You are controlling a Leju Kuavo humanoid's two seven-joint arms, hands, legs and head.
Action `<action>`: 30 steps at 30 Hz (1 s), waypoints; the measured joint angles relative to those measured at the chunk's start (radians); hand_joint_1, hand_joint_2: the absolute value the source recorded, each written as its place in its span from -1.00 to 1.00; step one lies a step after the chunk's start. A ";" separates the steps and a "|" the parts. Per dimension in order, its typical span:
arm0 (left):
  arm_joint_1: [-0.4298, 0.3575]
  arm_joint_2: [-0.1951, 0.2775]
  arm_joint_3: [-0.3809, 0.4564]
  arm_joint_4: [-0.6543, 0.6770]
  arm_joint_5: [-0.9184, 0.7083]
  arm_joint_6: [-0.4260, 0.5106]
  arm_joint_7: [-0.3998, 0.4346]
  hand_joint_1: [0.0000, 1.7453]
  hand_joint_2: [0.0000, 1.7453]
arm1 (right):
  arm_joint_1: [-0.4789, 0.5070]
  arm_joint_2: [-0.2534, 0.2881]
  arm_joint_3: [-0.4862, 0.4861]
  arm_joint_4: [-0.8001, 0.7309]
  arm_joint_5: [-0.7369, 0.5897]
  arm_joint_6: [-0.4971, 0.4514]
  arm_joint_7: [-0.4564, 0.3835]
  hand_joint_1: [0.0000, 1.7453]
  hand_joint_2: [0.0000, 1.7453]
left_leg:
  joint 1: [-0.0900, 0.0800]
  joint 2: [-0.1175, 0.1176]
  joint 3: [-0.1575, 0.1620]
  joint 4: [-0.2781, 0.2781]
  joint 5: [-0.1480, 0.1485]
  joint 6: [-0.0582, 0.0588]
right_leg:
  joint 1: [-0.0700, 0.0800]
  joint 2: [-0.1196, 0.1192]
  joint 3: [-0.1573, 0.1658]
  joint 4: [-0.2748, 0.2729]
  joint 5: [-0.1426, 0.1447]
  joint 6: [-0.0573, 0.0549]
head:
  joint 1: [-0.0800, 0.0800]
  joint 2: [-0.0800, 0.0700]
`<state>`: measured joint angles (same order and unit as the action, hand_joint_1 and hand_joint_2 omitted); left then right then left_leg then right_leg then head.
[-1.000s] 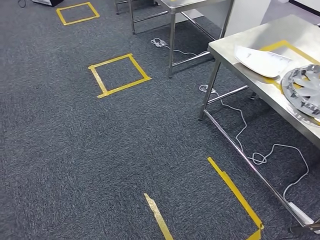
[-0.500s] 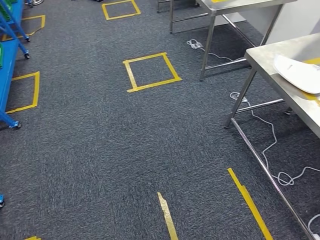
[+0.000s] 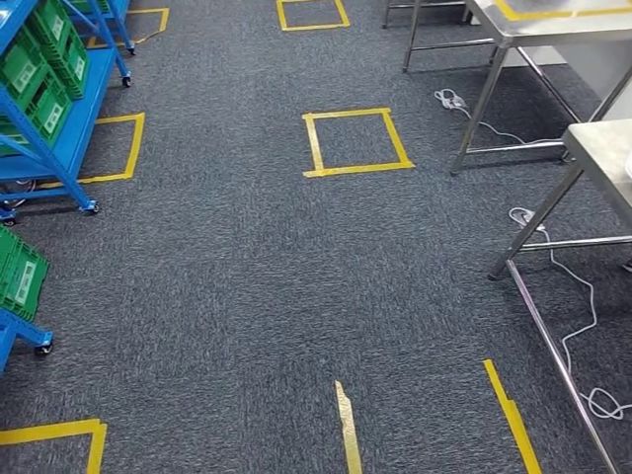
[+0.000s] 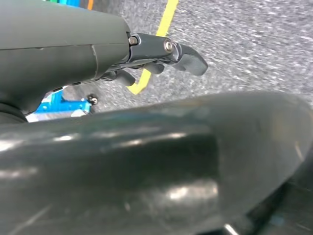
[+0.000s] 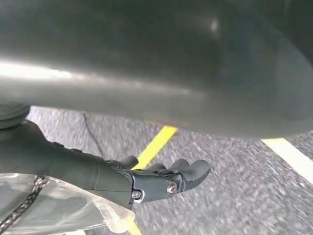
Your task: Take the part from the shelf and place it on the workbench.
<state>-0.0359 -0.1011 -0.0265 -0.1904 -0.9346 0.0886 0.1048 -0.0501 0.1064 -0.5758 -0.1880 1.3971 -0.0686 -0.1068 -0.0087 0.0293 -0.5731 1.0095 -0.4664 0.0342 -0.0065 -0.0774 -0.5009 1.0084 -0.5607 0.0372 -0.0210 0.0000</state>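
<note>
Flanking dark flecked carpet (image 3: pixel 223 296): blue metal shelf (image 3: pixel 71 148), steel workbench (image 3: pixel 596 148).

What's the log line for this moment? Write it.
shelf: left, holding green bins | workbench: right | left hand: hanging, fingers empty

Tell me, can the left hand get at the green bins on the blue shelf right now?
Probably not yet. The left hand hangs low over the carpet, and the green bins sit on the blue shelf across open floor; the robot must likely step closer first.

Left robot hand (image 4: pixel 162 54): smooth dark grey cover, darker fingers, two silver screws at the knuckles. Right robot hand (image 5: pixel 162 178): same grey build, two screws.
</note>
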 joint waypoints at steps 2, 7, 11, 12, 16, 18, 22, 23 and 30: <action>-0.016 0.000 -0.021 0.000 -0.044 -0.008 0.005 -1.00 -1.00 | 0.000 -0.005 0.000 0.000 0.027 -0.003 0.015 -1.00 -1.00 | 0.003 -0.021 -0.002 -0.003 0.005 0.009 | -0.003 0.054 -0.050 0.101 -0.055 0.006 | 0.004 0.000; -0.038 0.002 -0.077 0.000 -0.106 -0.023 0.026 -1.00 -1.00 | 0.004 -0.013 0.008 0.000 0.074 -0.003 0.032 -1.00 -1.00 | 0.002 -0.086 0.000 -0.001 0.006 0.013 | -0.004 0.082 -0.134 0.219 -0.045 0.005 | 0.004 0.000; -0.037 0.005 -0.085 0.000 -0.106 -0.009 0.029 -1.00 -1.00 | 0.005 -0.014 0.009 0.000 0.073 0.008 0.032 -1.00 -1.00 | 0.002 -0.135 -0.008 0.006 0.006 -0.001 | -0.011 0.159 -0.041 0.002 0.051 -0.005 | 0.004 0.000; -0.033 0.006 -0.085 0.000 -0.102 -0.003 0.029 -1.00 -1.00 | 0.005 -0.015 0.008 0.000 0.070 0.013 0.032 -1.00 -1.00 | 0.003 -0.146 -0.012 0.007 0.008 -0.008 | -0.010 0.162 -0.036 -0.006 0.048 -0.009 | 0.003 0.000; -0.010 0.016 -0.076 0.000 -0.062 0.060 0.032 -1.00 -1.00 | 0.009 -0.013 0.008 0.000 0.058 0.023 0.031 -1.00 -1.00 | 0.006 -0.102 -0.038 0.053 -0.023 -0.031 | -0.010 0.113 -0.024 -0.020 0.055 -0.032 | 0.000 0.000; -0.007 0.020 -0.066 0.000 -0.042 0.083 0.032 -1.00 -1.00 | 0.016 -0.011 0.008 0.000 0.064 0.027 0.029 -1.00 -1.00 | 0.007 -0.052 -0.092 0.174 -0.089 -0.039 | -0.007 0.081 -0.022 -0.022 0.052 -0.041 | -0.003 0.000; -0.002 0.038 -0.016 0.000 0.037 0.097 0.031 -1.00 -1.00 | 0.019 -0.003 0.037 0.001 0.137 0.078 0.031 -1.00 -1.00 | 0.015 -0.035 -0.123 0.258 -0.097 -0.049 | -0.003 0.023 -0.018 -0.021 0.045 -0.043 | -0.003 0.000; -0.001 0.044 0.005 0.000 0.068 0.100 0.031 -1.00 -1.00 | 0.018 0.000 0.051 0.001 0.147 0.093 0.031 -1.00 -1.00 | 0.015 -0.024 -0.087 0.193 -0.062 -0.047 | -0.003 0.011 -0.014 -0.021 0.042 -0.041 | -0.003 0.000; 0.003 0.076 0.310 0.000 0.429 0.238 -0.003 -1.00 -1.00 | 0.012 0.011 0.109 0.001 0.165 0.149 0.008 -1.00 -1.00 | 0.003 0.010 0.006 0.001 -0.008 -0.014 | 0.004 -0.029 -0.002 -0.013 0.015 -0.010 | -0.002 0.000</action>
<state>-0.0330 -0.0249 0.2833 -0.1905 -0.5058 0.3263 0.1014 -0.0379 0.1170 -0.4665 -0.1867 1.5625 0.0807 -0.0988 -0.0060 0.0398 -0.5668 1.0102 -0.4745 0.0197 -0.0022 -0.1066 -0.5032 0.9957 -0.5458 0.0275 -0.0230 0.0000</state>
